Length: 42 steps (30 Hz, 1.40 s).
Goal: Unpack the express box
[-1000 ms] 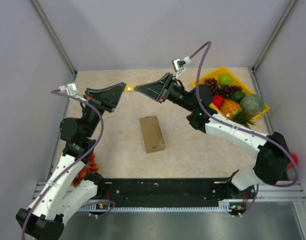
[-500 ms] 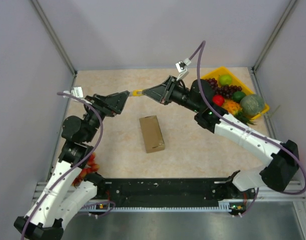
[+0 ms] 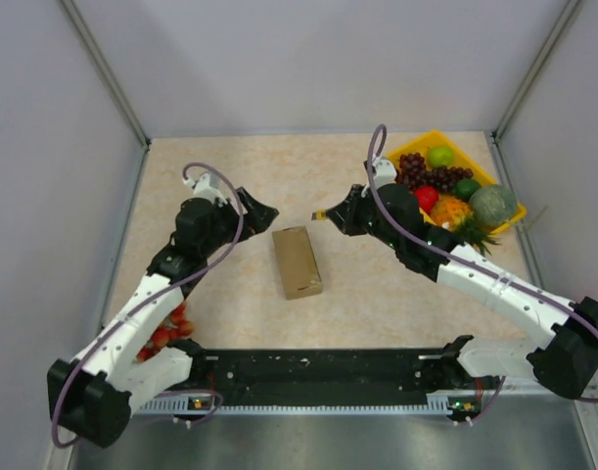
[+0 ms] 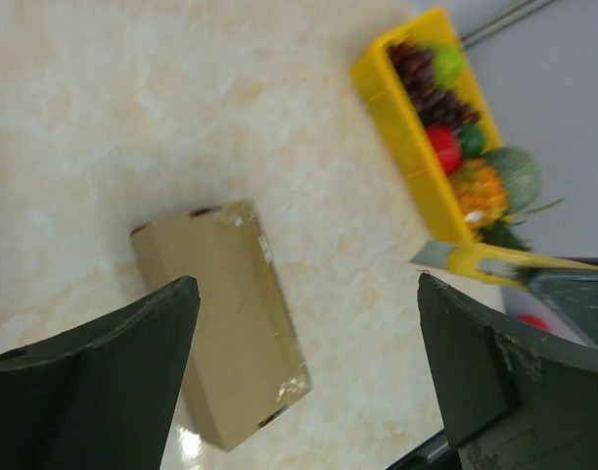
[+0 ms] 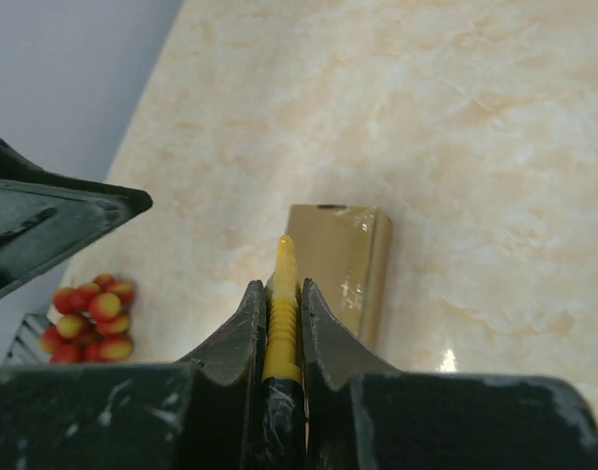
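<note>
The express box (image 3: 297, 261), a plain brown carton, lies flat and closed at the middle of the table, also seen in the left wrist view (image 4: 225, 328) and the right wrist view (image 5: 343, 255). My right gripper (image 3: 328, 215) hovers just right of the box's far end, shut on a yellow utility knife (image 5: 283, 294) whose tip points toward the box. The knife also shows in the left wrist view (image 4: 484, 259). My left gripper (image 3: 262, 211) stands open and holds nothing, left of the box's far end (image 4: 306, 294).
A yellow fruit tray (image 3: 406, 152) with grapes, a lime and other fruit sits at the back right. A cluster of small red fruits (image 3: 161, 333) lies near the left arm's base. Grey walls close the table on three sides.
The left gripper let go of the yellow knife and opened wide, while the right gripper closed on it. Both arms came down from the back toward the box's far end.
</note>
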### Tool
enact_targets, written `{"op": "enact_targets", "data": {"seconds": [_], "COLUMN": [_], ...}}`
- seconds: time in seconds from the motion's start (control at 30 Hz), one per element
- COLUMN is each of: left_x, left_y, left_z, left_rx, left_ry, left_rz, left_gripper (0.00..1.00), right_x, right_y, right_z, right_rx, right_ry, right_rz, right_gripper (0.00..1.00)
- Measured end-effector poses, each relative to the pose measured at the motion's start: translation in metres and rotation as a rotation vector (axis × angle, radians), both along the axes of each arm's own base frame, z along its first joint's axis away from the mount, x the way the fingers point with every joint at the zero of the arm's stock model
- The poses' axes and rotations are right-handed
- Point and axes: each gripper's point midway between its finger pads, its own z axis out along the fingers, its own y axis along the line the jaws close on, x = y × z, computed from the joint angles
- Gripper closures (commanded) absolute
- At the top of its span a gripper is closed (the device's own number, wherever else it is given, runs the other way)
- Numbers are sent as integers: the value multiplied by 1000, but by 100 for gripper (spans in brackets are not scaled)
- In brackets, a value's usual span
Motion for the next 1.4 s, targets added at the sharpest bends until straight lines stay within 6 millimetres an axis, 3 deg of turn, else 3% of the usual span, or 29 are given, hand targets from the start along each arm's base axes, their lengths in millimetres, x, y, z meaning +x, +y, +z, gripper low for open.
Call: {"op": "enact_targets", "data": {"seconds": [0.07, 0.2, 0.47, 0.73, 0.87, 1.03, 1.27, 1.4], "left_x": [5, 2, -20, -27, -27, -32, -29, -29], "left_y": [-7, -15, -37, -47, -45, -43, -46, -46], "left_z": [-46, -108, -175, -185, -204, -225, -221, -221], "left_rx": [49, 82, 47, -1, 12, 23, 3, 1], "left_ry": [145, 377, 667, 704, 763, 845, 844, 849], "left_rz": [-26, -78, -228, -283, -263, -240, -242, -241], "left_gripper": [1, 1, 9, 13, 18, 33, 54, 60], "right_x": [-1, 0, -8, 0, 4, 9, 11, 11], "right_y": [-6, -10, 14, 21, 19, 22, 25, 30], "right_z": [-17, -38, -63, -101, -117, -123, -123, -130], "right_rx": [-47, -119, -240, -358, -413, -426, -420, -433], "right_ry": [20, 27, -26, -16, -7, -14, -19, -11], "right_rz": [-14, -34, 18, 19, 10, 5, 6, 15], "right_gripper": [100, 100, 100, 100, 100, 100, 100, 100]}}
